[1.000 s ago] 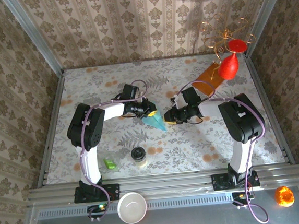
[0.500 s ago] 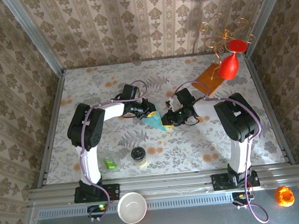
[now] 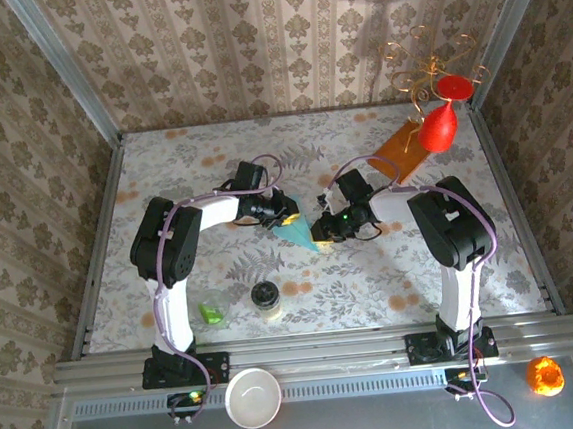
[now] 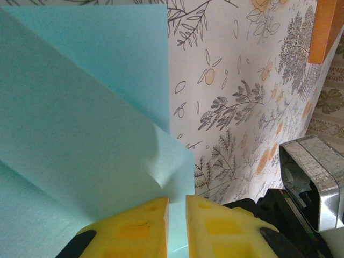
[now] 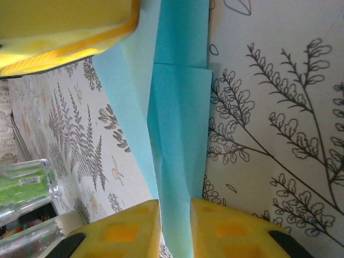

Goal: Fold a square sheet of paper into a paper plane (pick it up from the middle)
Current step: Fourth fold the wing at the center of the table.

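- The light blue sheet of paper sits near the middle of the floral desk. It is folded into a pointed wedge, with the narrow tip aimed at the near edge.
- The left claw reaches in from the left and meets the wide, far end of the wedge.
- In the left wrist view, the left claw has its yellow fingertips drawn almost together. The paper runs into the slim gap between them, but this claw is not pinching the sheet. Layered flaps fan out above it, with a crease running up to the corner.
- The right claw comes in from the right, against the wedge's right edge and close to the tip.
- In the right wrist view, the right claw has a narrow folded strip of the paper passing between its two yellow fingers. It appears to be nipped there, though the contact itself is hard to see.
- A yellow finger of the left claw fills the top-left corner of that view.
- An orange-brown sheet lies at the far right of the desk, well apart from the blue paper. A red bulb-shaped object hangs over it from a wire stand.
- A black-lidded jar and a small green item stand near the front edge. The green item is too small to identify.
- A white bowl and an orange lump rest on the ledge below the desk.
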